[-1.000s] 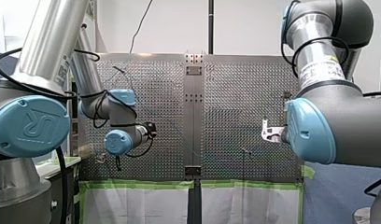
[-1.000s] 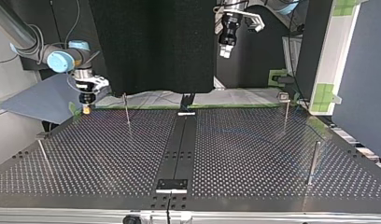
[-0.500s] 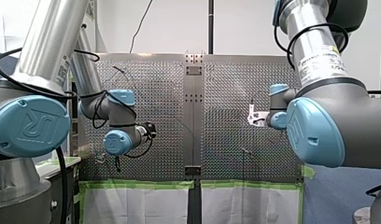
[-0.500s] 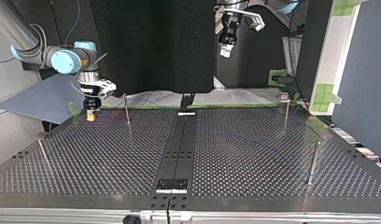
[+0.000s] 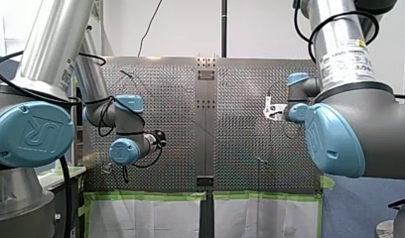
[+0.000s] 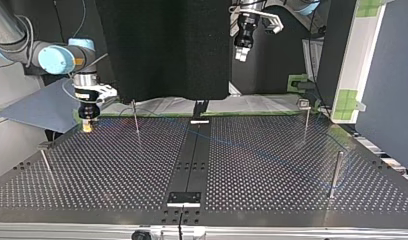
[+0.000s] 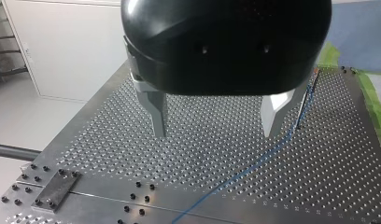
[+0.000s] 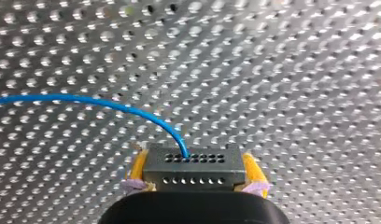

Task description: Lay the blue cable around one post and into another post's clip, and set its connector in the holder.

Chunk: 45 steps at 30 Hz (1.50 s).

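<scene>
In the right wrist view my right gripper [image 8: 194, 175] is shut on a grey connector block [image 8: 194, 163], squeezed between yellow pads [image 8: 138, 167]. The thin blue cable [image 8: 109, 103] curves out of the block and away over the perforated plate. The top view has this gripper [image 6: 87, 125] low over the table's far left corner, beside a thin post [image 6: 135, 117]. From there the cable [image 6: 252, 149] runs faintly across the plate toward the posts at the right [image 6: 336, 172]. My left gripper [image 7: 215, 126] hangs open and empty high above the table, with the cable [image 7: 235, 175] below it.
More posts stand on the plate: one with a small head at the far right [image 6: 305, 119] and one near the left edge [image 6: 47, 167]. A dark centre strip [image 6: 192, 160] divides the table, with a small bracket [image 6: 183, 197] at its near end.
My right gripper has carried the connector away over the plate, upward in the front view, and lately toward the top view's left. My left arm has stayed still.
</scene>
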Each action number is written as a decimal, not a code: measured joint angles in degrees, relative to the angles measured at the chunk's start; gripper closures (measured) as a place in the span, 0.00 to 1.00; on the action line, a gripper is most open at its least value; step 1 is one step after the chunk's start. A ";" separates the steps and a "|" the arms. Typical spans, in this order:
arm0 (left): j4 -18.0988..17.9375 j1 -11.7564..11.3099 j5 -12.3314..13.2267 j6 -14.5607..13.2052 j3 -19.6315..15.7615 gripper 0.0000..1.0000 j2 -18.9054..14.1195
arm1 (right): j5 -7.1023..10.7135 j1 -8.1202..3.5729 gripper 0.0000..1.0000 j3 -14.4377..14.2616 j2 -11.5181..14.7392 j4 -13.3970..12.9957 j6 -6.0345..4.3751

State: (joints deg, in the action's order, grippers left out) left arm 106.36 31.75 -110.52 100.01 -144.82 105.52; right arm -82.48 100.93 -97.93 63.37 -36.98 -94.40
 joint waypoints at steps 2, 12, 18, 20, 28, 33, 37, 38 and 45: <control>0.00 0.00 0.00 0.00 0.00 0.00 0.00 | 0.09 -0.09 1.00 -0.02 0.79 0.00 -0.21; 0.20 0.00 -0.10 0.00 0.00 0.00 0.00 | 1.33 -0.46 1.00 -0.19 5.87 -0.60 -0.83; 0.33 -0.03 -0.02 -0.02 0.00 0.00 0.00 | 1.80 -1.19 1.00 -0.21 8.77 -0.18 -0.68; 0.35 -0.06 0.00 -0.03 0.00 0.00 -0.01 | 1.84 -1.49 1.00 -0.21 9.29 -0.04 -0.59; 0.35 -0.16 0.08 0.00 0.00 0.00 -0.02 | 1.95 -3.05 1.00 -0.20 8.77 -0.12 -0.45; 0.35 -0.18 0.09 0.00 0.00 0.00 -0.02 | 1.96 -4.10 1.00 -0.21 7.77 0.02 -0.57; 0.40 -0.24 0.12 0.00 0.00 0.00 -0.02 | 1.96 -4.88 1.00 -0.21 6.38 0.03 -0.81; 0.47 -0.25 0.12 0.00 0.00 0.00 -0.02 | 1.97 -5.05 1.00 -0.21 6.08 0.00 -0.86; 0.85 -0.36 0.09 0.00 0.00 0.00 -0.02 | 3.01 -7.18 1.00 -0.21 5.20 -1.30 -2.56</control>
State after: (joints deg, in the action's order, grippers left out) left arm 107.20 31.40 -110.42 100.01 -144.82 105.50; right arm -79.47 93.75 -98.14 68.58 -38.28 -96.97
